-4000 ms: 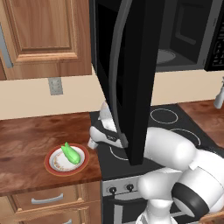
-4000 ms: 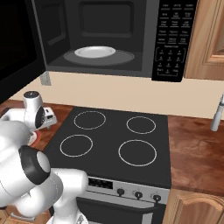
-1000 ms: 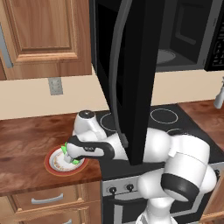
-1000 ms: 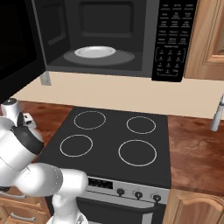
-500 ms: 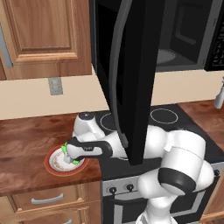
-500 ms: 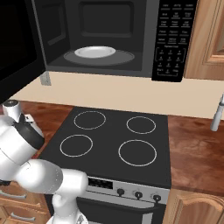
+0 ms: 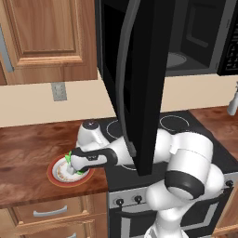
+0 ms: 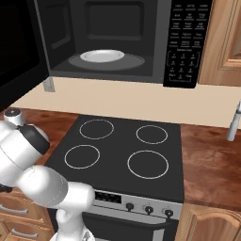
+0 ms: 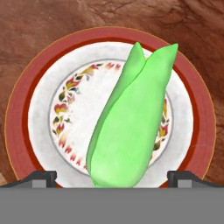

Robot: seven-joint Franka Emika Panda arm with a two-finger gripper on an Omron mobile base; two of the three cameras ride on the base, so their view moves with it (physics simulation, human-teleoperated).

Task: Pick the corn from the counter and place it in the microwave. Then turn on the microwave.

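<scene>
Wide-open gripper (image 9: 112, 177) is down around the green corn (image 9: 131, 118) lying on a red-rimmed plate (image 9: 39, 100) on the counter (image 7: 28, 153); best to close across the cob's middle.

Corn (image 9: 131, 127) was bright, even green, no markings. Plate (image 9: 37, 109) under it was white with a broad red rim edged in thin orange, plus a ring of small red, orange and dark leaf motifs on the white. Counter (image 7: 28, 153) was glossy reddish-brown wood grain. Microwave (image 8: 117, 33) was black inside and out, with white key legends; a white dish (image 8: 102, 56) sat in it. Stovetop (image 8: 122, 155) was black with white ring burners. Cabinet (image 7: 46, 37) was mid-brown wood, wall (image 7: 28, 107) beige. My arm (image 7: 186, 153) was white with dark joints.
</scene>
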